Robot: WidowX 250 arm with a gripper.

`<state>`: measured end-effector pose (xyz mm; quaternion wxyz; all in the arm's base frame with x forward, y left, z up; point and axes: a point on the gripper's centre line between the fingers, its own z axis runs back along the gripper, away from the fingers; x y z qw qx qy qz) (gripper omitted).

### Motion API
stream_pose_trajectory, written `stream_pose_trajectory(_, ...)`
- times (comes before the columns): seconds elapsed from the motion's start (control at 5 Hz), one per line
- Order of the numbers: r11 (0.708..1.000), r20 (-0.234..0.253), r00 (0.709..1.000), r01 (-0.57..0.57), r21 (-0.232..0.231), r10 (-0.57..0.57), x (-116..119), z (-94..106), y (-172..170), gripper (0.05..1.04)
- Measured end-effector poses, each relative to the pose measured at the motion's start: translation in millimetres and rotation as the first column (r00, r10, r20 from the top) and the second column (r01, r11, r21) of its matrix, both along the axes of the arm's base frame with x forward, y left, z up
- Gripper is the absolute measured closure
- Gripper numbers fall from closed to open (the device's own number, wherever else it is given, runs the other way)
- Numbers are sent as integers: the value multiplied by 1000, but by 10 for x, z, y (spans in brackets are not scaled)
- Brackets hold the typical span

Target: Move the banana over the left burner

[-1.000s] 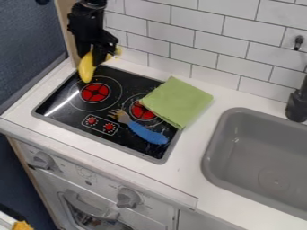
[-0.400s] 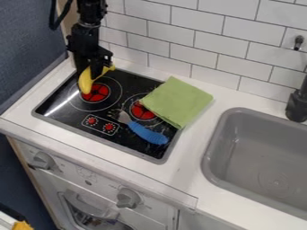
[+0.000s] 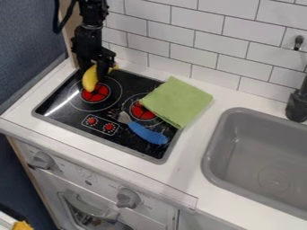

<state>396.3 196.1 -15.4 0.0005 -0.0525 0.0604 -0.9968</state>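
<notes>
Your gripper [image 3: 96, 72] pinches the banana [image 3: 90, 81], which you've brought nearer, over the far part of the left burner [image 3: 97, 95].

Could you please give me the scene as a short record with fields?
held: banana, in the claw
banana position: lower end over the left burner
right burner: partly covered by the green cloth
cloth position: partly on the stovetop, partly on the counter
utensil: blue-handled, lying on the stovetop, in front of the right burner
sink: gray, right of the stovetop
</notes>
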Motion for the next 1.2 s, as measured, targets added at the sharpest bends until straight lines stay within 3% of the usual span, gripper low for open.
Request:
stream_pose_trajectory(0.2, 1000, -7, 1000, -6, -9, 6, -28, -32, -22, 62)
stream_pose_trajectory(0.4, 1000, 12, 1000, 1, -3, -1, -104, -32, -57, 72)
stream_pose_trajectory(0.6, 998, 87, 996, -13, 54, 8, -110, 336, -19, 76)
stream_pose_trajectory(1.0, 988, 133, 991, -12, 154, -9, -144, 830, -5, 76)
stream_pose_trajectory(1.2, 988, 134, 991, -10, 155, -11, -130, 827, -33, 76)
